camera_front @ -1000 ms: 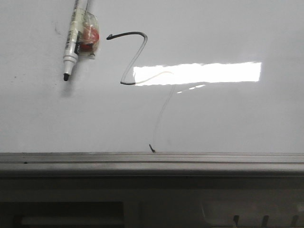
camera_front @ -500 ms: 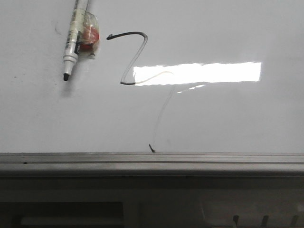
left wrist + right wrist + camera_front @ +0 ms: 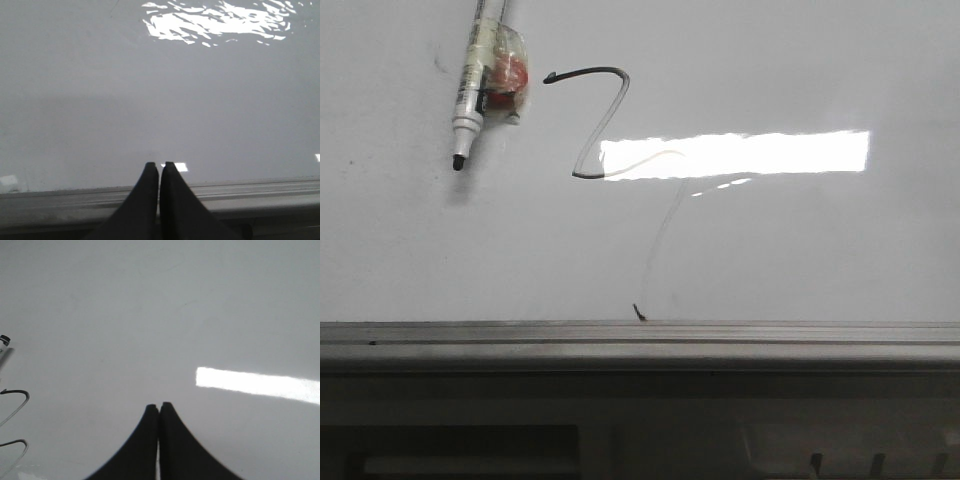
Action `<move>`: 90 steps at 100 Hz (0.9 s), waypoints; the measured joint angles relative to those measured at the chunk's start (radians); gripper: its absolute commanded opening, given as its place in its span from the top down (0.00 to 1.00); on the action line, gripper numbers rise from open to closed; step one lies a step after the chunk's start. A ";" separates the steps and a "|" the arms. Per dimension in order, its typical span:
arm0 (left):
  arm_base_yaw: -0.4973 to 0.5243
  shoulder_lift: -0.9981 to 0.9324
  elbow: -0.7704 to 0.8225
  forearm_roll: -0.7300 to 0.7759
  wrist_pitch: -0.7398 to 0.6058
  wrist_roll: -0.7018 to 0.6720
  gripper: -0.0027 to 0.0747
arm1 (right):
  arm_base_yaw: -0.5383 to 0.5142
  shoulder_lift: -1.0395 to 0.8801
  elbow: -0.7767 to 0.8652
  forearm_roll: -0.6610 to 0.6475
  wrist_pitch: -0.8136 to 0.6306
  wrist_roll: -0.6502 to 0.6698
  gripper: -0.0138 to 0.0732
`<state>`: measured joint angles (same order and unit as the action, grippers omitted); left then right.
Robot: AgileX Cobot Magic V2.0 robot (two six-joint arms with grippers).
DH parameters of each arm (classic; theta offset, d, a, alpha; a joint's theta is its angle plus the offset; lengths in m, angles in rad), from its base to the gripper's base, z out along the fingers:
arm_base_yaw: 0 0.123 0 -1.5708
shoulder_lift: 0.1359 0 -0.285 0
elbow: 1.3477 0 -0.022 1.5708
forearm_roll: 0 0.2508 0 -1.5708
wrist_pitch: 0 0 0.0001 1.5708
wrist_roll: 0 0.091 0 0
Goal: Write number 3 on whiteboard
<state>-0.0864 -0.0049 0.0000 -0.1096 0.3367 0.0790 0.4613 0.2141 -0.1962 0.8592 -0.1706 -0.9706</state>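
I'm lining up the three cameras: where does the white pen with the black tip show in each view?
Front view: the pen lies upper left on the whiteboard, tip down, left of the number 3.
Left wrist view: not in it.
Right wrist view: only its tip end at the left edge, above the number's strokes.
Shared landmark: the bright rectangular light reflection.

light: dim, flat | glare: bright rect. on whiteboard [image 3: 820, 240] | focus: soft, maybe slight blur
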 measured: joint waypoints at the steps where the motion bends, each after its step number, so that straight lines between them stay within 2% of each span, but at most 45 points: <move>1: 0.000 0.000 0.000 0.000 0.000 0.000 0.99 | 0.000 0.000 0.000 0.000 0.000 0.000 0.90; 26: 0.000 0.000 0.000 0.000 0.000 0.000 0.99 | 0.000 0.000 0.004 0.000 -0.003 0.000 0.90; 45: 0.000 0.000 0.000 0.000 0.000 0.000 0.99 | -0.005 0.000 0.092 -0.010 -0.119 0.012 0.90; 54: 0.000 0.000 0.000 0.000 0.000 0.000 0.99 | -0.037 0.000 0.166 -0.123 -0.168 0.168 0.90; 66: 0.000 0.000 0.000 0.000 0.002 0.000 0.99 | -0.136 0.000 0.204 -0.409 -0.129 0.499 0.90; 71: 0.000 0.000 0.000 0.000 0.002 0.000 0.99 | -0.178 -0.006 0.202 -0.546 -0.066 0.637 0.90; 78: 0.000 0.000 0.000 0.000 0.002 0.000 0.99 | -0.205 -0.014 0.202 -0.692 0.049 0.764 0.90; 90: 0.000 0.000 0.000 0.000 0.002 0.000 0.99 | -0.233 -0.036 0.202 -0.808 0.235 0.843 0.90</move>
<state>-0.0864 -0.0049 0.0000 -0.1096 0.3385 0.0790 0.2282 0.1779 0.0061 0.0510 0.0645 -0.1272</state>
